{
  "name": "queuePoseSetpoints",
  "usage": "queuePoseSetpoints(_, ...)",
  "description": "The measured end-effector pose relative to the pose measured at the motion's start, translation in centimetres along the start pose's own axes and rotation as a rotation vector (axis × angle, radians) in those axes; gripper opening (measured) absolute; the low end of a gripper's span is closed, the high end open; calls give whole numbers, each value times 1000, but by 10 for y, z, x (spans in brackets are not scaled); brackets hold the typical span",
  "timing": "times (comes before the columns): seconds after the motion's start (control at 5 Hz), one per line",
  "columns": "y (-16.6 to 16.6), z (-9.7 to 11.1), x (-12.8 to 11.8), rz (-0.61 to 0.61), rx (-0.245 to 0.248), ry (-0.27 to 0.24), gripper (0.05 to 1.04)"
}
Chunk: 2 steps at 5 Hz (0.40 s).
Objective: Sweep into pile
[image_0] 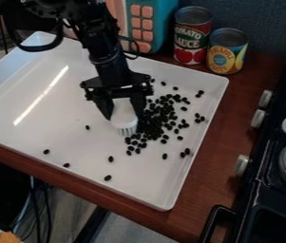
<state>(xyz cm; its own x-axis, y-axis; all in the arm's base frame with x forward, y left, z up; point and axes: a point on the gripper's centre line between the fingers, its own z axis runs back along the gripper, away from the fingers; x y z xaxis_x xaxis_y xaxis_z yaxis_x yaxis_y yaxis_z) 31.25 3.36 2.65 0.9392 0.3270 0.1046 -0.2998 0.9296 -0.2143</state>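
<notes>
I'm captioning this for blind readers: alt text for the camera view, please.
A robot gripper holds a white brush beside a loose pile of dark beans in a white tray; cans stand behind, a stove at right.

The right edge crops the stove (259, 182); the top edge crops the teal toy (165, 21); the gripper (125, 117) partly hides the brush (123, 110).

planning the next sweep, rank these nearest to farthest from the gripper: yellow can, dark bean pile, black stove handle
1. dark bean pile, beside the gripper
2. yellow can, upper right of view
3. black stove handle, lower right
</notes>
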Motion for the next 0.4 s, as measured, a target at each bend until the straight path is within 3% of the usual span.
queuePoseSetpoints(0.4, -10, 5, 9, 4, -22, -10, 750)
